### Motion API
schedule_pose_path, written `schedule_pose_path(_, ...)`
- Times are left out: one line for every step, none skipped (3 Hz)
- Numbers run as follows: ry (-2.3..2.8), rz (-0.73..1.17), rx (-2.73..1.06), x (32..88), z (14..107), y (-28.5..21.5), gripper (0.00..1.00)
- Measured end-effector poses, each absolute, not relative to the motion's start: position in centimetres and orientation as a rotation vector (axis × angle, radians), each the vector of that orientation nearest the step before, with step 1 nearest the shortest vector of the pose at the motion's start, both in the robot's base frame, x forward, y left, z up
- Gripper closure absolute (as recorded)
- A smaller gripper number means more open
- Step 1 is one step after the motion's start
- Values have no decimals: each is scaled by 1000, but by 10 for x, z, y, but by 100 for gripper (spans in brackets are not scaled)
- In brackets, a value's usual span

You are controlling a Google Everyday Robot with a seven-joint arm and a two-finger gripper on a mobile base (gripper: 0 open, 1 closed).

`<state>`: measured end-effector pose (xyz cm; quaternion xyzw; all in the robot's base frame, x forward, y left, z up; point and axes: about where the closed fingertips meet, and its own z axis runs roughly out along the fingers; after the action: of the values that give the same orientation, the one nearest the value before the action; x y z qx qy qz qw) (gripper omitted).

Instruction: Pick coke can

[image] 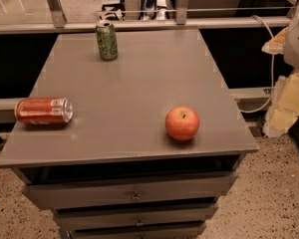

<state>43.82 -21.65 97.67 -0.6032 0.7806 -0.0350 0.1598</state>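
Observation:
The coke can lies on its side near the left edge of the grey cabinet top, its silver end facing right. It is red-orange with white lettering. My gripper is partly in view. Its pale rounded shape at the right edge of the frame stands off to the side of the cabinet, far from the can.
A green can stands upright at the back of the top. A red apple sits near the front right. Drawers are below the top. A rail runs behind, and my yellow gripper and a cable are on the right.

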Motion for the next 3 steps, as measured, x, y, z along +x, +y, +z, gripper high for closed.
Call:
schedule_pose_path(2224, -98, -1722, 439, 978, -215, 0)
schedule_pose_path(2124, -29, -1763, 446, 982, -172, 0)
schedule_pose_path(1974, 64, -1825, 452, 991, -98, 0)
